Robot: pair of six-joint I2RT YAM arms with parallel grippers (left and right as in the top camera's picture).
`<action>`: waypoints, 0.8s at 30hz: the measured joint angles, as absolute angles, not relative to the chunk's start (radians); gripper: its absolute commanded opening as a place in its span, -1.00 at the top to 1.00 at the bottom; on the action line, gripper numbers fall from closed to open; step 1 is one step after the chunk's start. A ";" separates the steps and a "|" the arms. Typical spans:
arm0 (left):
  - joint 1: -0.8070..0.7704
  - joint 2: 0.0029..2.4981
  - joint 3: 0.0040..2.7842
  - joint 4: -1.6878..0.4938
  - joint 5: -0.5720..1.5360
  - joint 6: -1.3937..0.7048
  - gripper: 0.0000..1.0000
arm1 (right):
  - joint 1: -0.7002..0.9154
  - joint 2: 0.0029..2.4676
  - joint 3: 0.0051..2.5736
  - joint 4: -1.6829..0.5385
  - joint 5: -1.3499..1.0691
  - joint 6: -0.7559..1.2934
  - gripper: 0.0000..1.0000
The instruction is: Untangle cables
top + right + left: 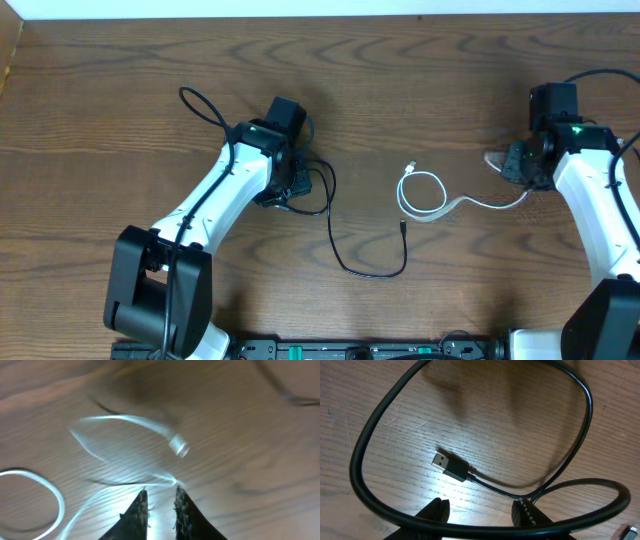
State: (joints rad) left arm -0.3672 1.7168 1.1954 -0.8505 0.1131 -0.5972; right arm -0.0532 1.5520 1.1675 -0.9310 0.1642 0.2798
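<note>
On the brown wood-grain table (120, 90), the thin black cord (335, 245) runs from beside the left gripper (480, 507) toward the coiled thin white cord (425, 195), and their near ends lie just beside each other. Finishing well likely means drawing each cord outward, low and slow. The left jaws stand apart, the black USB plug (449, 465) just ahead of them. The right gripper (160, 491), narrowly parted, has the white cord at its tips, with its small plug (179, 446) beyond.
</note>
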 measured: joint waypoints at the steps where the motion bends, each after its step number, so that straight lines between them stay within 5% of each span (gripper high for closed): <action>1: -0.367 1.717 1.195 -0.850 0.113 -0.597 0.09 | -0.053 1.552 1.168 -0.931 0.132 0.270 0.47; 14: -0.367 1.717 1.195 -0.852 0.113 -0.597 0.09 | -0.005 1.552 1.168 -0.977 -0.195 0.122 -0.14; 24: -0.367 1.717 1.195 -0.852 0.113 -0.597 0.08 | 0.082 1.552 1.119 -0.985 -0.228 0.135 0.01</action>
State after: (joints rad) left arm -0.3672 1.7168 1.1954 -0.8520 0.1127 -0.5972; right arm 0.0822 1.5520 1.1187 -0.9848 -0.2283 0.1349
